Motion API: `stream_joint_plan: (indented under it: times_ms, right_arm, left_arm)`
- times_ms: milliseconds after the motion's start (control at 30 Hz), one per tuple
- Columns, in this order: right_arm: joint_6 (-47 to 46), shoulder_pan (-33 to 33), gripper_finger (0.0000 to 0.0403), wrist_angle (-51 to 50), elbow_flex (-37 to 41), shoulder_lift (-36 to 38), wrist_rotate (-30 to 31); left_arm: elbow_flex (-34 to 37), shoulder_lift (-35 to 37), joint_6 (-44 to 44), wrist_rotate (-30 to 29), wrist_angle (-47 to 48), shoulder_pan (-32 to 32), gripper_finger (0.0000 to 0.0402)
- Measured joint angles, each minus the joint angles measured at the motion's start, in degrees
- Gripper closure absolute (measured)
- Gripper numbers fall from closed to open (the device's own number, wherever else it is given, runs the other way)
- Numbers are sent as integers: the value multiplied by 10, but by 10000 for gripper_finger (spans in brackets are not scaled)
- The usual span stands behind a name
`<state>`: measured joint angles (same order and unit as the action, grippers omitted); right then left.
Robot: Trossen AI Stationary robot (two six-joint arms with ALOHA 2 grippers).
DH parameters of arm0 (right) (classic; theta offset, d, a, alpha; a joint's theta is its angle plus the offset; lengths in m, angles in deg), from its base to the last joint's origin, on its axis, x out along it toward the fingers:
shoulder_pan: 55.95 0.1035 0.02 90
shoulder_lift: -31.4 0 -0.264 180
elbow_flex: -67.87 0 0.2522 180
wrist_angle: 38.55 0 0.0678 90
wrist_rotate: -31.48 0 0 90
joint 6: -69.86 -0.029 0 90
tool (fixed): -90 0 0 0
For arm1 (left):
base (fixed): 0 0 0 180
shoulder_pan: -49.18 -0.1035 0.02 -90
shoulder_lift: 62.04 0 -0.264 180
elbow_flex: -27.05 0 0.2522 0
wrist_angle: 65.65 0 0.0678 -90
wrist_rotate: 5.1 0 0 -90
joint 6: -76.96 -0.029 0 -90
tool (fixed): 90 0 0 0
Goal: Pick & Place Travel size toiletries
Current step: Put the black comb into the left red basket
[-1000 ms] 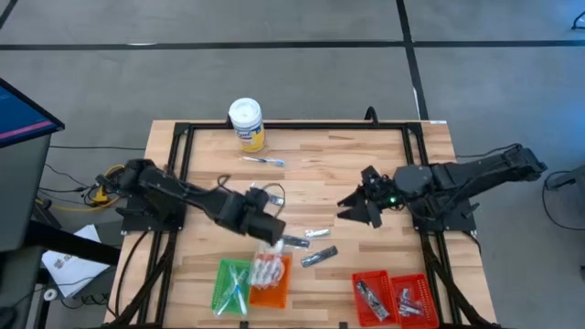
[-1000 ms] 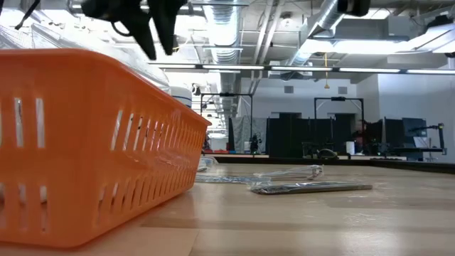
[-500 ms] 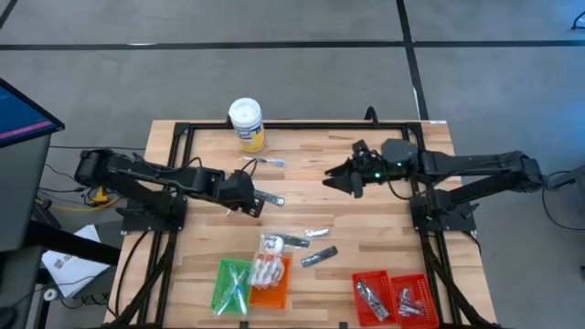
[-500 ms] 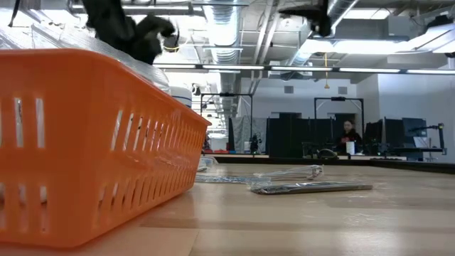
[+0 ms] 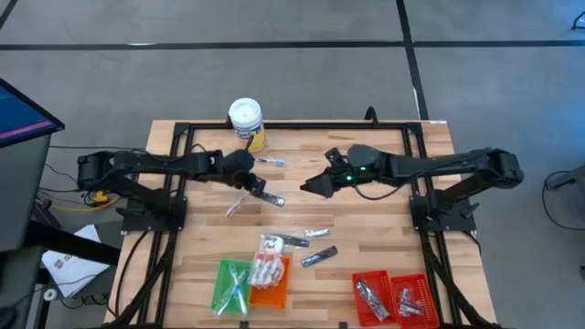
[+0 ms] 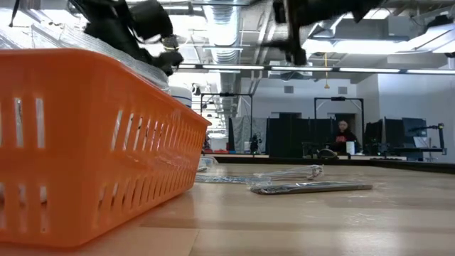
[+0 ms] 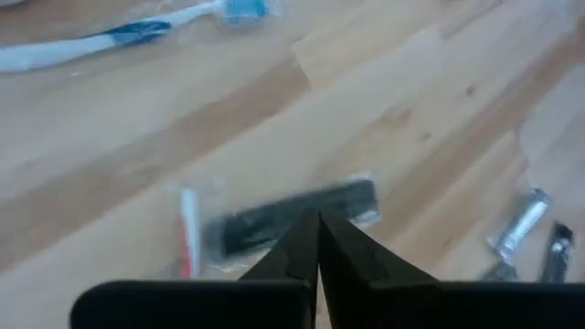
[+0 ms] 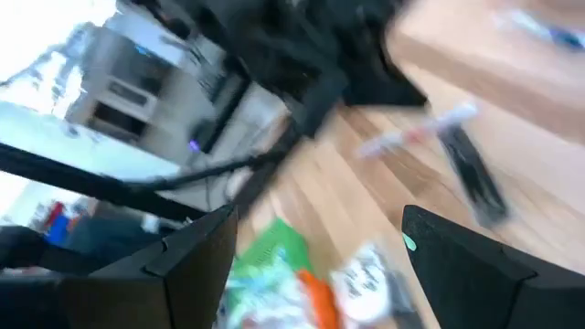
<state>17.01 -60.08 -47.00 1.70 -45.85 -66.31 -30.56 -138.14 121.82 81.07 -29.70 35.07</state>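
L gripper (image 5: 257,189) sits over desk (image 5: 384,228) centre-left, fingers (image 7: 315,242) pressed together right above a dark tube (image 7: 297,212) in clear wrap, w/ a pink stick (image 5: 235,206) at its 7 o'clock. R gripper (image 5: 313,185) at 3 o'clock of it, fingers wide apart, holding nothing. Toothbrush (image 5: 262,161) lies near 12. More toiletries (image 5: 306,247) toward 5, by orange tray (image 5: 271,285).
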Motion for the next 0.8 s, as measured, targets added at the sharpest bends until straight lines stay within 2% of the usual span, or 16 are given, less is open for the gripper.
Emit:
stream_joint_plan:
  times_ms: [167, 333, 433, 633, 800]
  right_arm:
    - [54, -8, 101, 14, 0, -40, -65]
    - [84, -8, 101, 6, 0, -69, -89]
    - [97, -8, 101, 5, 0, -86, -88]
    - [135, -8, 101, 2, 0, -103, -89]
    - [143, -8, 101, -4, 0, -102, -89]
  left_arm:
    - [0, -72, -48, 71, -51, -21, 401]
    - [-20, -140, -89, 86, -59, -5, 401]
    - [-20, -156, -95, 76, -57, 6, 401]
    - [-21, -149, -81, 5, -35, 18, 401]
    - [-21, -158, -53, 8, -9, 15, 401]
